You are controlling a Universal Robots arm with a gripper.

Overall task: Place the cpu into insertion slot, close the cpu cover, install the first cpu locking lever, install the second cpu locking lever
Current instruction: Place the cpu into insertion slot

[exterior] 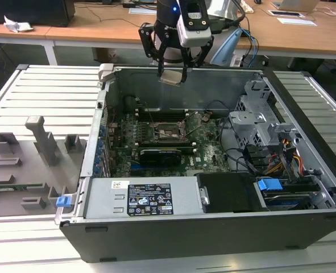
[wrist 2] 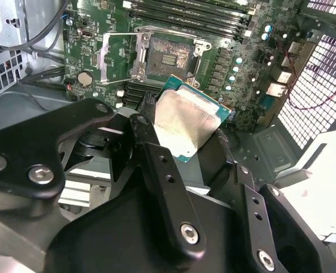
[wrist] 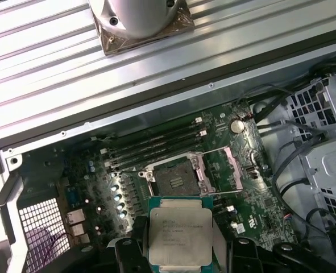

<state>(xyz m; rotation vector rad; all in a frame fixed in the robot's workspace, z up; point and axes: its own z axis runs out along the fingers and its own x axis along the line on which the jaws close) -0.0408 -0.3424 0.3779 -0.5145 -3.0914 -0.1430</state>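
My gripper (exterior: 171,73) hangs above the open computer case, shut on the cpu (exterior: 171,77), a flat square chip with a silver-grey top. Both wrist views show the cpu (wrist 2: 187,122) (wrist: 179,236) pinched by its edges between the black fingers (wrist 2: 148,142). It is held in the air, well apart from the board. Below it the insertion slot (exterior: 170,132) (wrist 2: 168,60) (wrist: 176,179) lies open and bare on the green board. The cpu cover (wrist 2: 103,57) (wrist: 234,165) is swung up beside the slot.
A long black expansion card (exterior: 165,153) lies in front of the slot and memory slots (wrist: 150,145) behind it. A drive cage (exterior: 258,122) with cables is at the exterior view's right. The power supply (exterior: 145,196) is at the front, and grey fixtures (exterior: 25,159) stand outside the case.
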